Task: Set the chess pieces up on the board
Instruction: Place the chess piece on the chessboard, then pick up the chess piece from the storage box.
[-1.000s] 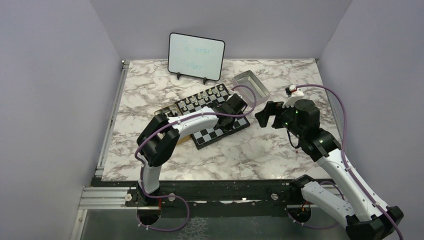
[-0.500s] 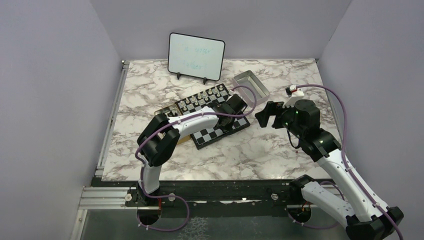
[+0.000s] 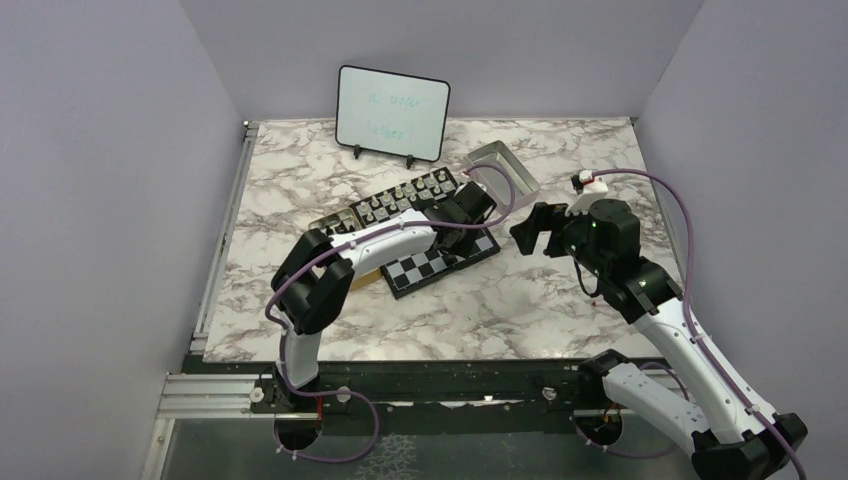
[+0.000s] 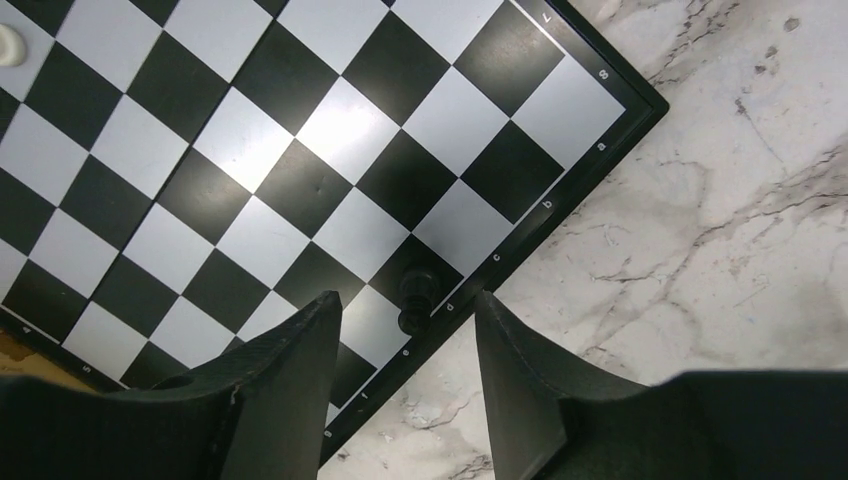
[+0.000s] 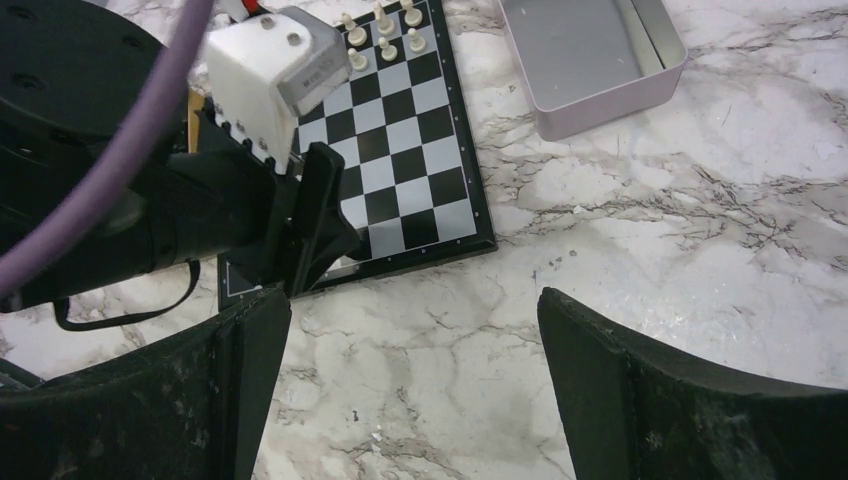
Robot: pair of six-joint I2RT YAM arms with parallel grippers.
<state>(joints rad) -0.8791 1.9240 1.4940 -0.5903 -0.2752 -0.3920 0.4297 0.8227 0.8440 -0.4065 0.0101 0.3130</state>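
While the left gripper [image 4: 407, 303] gapes released at lower centre, a black chess piece [image 4: 417, 291] stands untouched between its jaws.

Left end effector [image 3: 467, 209] over board [image 3: 432, 268], right end effector [image 3: 527, 229] beside it

The black rim of the small square black-and-white chequered chessboard [image 4: 574, 175] carries pale coordinate marks, letters a to e along one edge and 7 and 8 beside its corner, while the faint writing on the white rectangular whiteboard [image 3: 392, 112] is illegible.
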